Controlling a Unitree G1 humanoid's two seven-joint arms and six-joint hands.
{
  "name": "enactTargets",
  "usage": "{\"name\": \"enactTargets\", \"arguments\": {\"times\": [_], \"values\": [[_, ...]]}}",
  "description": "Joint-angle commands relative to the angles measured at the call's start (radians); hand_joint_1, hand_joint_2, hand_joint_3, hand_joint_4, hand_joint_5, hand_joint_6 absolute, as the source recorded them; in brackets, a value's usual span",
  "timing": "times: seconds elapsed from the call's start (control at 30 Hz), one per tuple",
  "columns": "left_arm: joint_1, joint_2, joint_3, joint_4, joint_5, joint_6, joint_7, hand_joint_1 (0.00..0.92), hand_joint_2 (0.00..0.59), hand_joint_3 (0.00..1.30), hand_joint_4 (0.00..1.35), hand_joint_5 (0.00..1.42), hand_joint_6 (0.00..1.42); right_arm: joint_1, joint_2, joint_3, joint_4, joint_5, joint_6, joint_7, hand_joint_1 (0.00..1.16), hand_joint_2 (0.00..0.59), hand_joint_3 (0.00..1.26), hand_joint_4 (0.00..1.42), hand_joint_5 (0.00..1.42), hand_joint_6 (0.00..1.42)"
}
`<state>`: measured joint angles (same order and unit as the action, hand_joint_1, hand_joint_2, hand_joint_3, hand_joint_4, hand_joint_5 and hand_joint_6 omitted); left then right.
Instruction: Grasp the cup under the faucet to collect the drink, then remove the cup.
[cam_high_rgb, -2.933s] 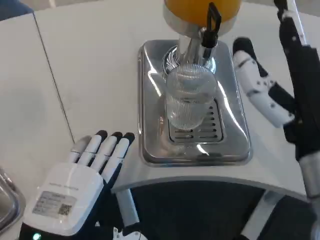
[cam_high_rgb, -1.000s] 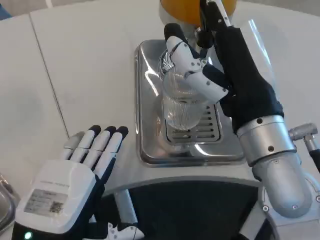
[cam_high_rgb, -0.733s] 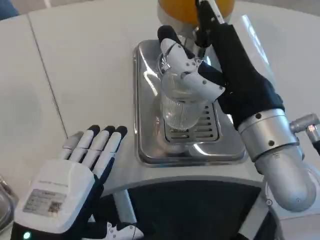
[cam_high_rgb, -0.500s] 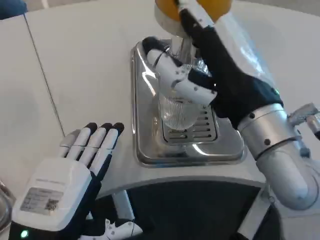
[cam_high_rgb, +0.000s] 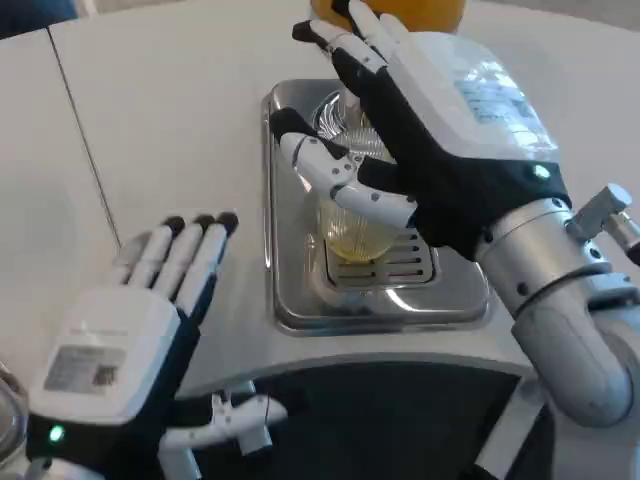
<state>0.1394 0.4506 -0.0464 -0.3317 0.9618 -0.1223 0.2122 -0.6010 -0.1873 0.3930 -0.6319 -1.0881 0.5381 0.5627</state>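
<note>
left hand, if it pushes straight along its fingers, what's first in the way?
Likely nothing: the left hand points up the bare white table, left of the steel drip tray. Depth is unclear, but that line looks free.

A shiny rectangular steel drip tray (cam_high_rgb: 300, 300) with a slotted grate (cam_high_rgb: 400, 268) lies on the white table (cam_high_rgb: 180, 110), whose thin dark seam (cam_high_rgb: 80, 130) runs left of the tray.

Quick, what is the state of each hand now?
Left hand: open, holding nothing.
Right hand: over the cup, fingers spread; cannot tell whether it grips it.
</note>
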Motion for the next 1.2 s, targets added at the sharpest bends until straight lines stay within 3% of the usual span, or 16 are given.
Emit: {"name": "enactTargets", "arguments": {"times": [0.03, 0.4, 0.97, 1.07, 1.2], "values": [[-0.058, -0.008, -0.002, 0.049, 0.008, 0.027, 0.015, 0.053, 0.057, 0.0, 0.0, 0.01, 0.06, -0.015, 0.031, -0.002, -0.022, -0.03, -0.013, 0.063, 0.06, 0.452, 0.14, 0.01, 0.01, 0.07], [-0.149, -0.027, -0.058, 0.111, 0.034, 0.061, 0.023, 0.072, 0.059, 0.0, 0.0, 0.02, 0.08, -0.028, 0.069, -0.032, -0.024, -0.074, -0.027, 0.134, 0.07, 0.464, 0.14, 0.01, 0.01, 0.06], [-0.234, -0.052, -0.117, 0.151, 0.032, 0.087, 0.013, 0.074, 0.059, 0.0, 0.0, 0.02, 0.08, 0.005, 0.077, -0.053, -0.033, -0.071, -0.052, 0.133, 0.09, 0.468, 0.14, 0.0, 0.0, 0.05], [-0.237, -0.051, -0.121, 0.154, 0.03, 0.087, 0.013, 0.074, 0.059, 0.0, 0.0, 0.02, 0.08, 0.047, 0.119, -0.074, -0.054, -0.059, -0.022, 0.097, 0.11, 0.488, 0.11, 0.0, 0.0, 0.0], [-0.24, -0.048, -0.124, 0.156, 0.024, 0.089, 0.009, 0.075, 0.059, 0.0, 0.0, 0.02, 0.09, 0.143, 0.204, -0.088, -0.096, -0.061, -0.013, -0.028, 0.18, 0.509, 0.06, 0.0, 0.0, 0.0]]}}
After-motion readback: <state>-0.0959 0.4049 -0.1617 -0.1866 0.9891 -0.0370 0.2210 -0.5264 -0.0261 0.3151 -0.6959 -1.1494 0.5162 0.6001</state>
